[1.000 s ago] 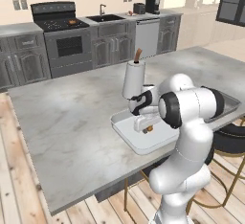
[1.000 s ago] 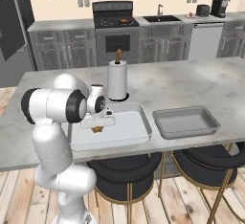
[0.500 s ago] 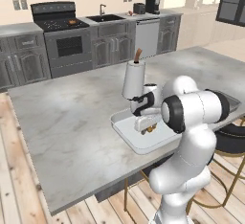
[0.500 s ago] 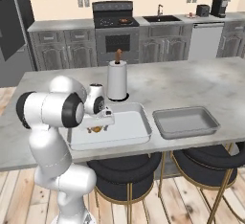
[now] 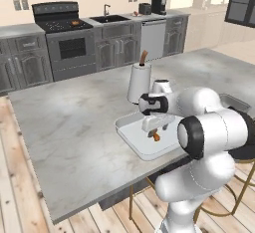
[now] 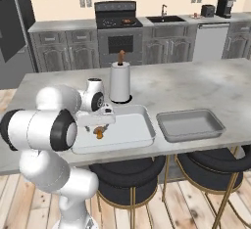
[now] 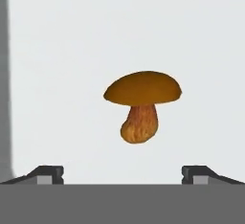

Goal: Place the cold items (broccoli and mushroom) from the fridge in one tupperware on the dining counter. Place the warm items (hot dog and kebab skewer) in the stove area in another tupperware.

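Upright paper towel roll (image 5: 139,82) on grey marble counter (image 5: 69,127), bar stools (image 6: 128,180) beneath

Home kitchen, rendered. Black stove (image 5: 62,25) against back wall, sink (image 5: 110,18) and dishwasher (image 5: 153,39) beside it, grey cabinets (image 6: 54,52), coffee maker (image 5: 158,5), marble island counter (image 5: 69,127) with bar stools (image 6: 127,174), wood floor (image 5: 15,197).

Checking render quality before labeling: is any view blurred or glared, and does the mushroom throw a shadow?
Hand view: mushroom sharp on the flat white tupperware, no shadow visible, no glare. Left base view: soft, slightly blurred. Right base view: even lighting, sharper, faint shading inside the grey tupperware.
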